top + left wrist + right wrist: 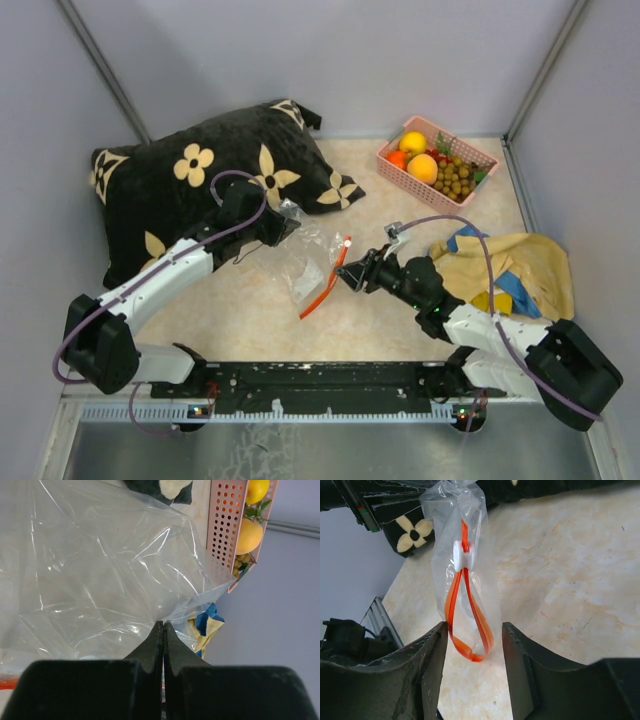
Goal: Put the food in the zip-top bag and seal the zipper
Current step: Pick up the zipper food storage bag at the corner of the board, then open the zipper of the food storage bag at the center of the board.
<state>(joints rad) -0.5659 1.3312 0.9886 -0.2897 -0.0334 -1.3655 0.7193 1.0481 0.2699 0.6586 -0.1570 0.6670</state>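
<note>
The clear zip-top bag (303, 268) hangs a little above the table's middle. Its orange-red zipper (325, 288) runs down its right edge, with a white slider (462, 558) on it. My left gripper (287, 224) is shut on the bag's far plastic corner (100, 570). My right gripper (350, 272) is open. The open zipper loop (470, 630) hangs between its fingers (432, 665), apart from both pads. The food (425, 160) lies in the pink basket (400, 178) at the back right: yellow and orange fruits, a red one, tan-brown balls (241, 562).
A black pillow (190, 180) with cream flowers lies at the back left, just behind the left gripper. A yellow-and-blue cloth (515, 265) lies at the right beside the right arm. Grey walls close in the table on three sides.
</note>
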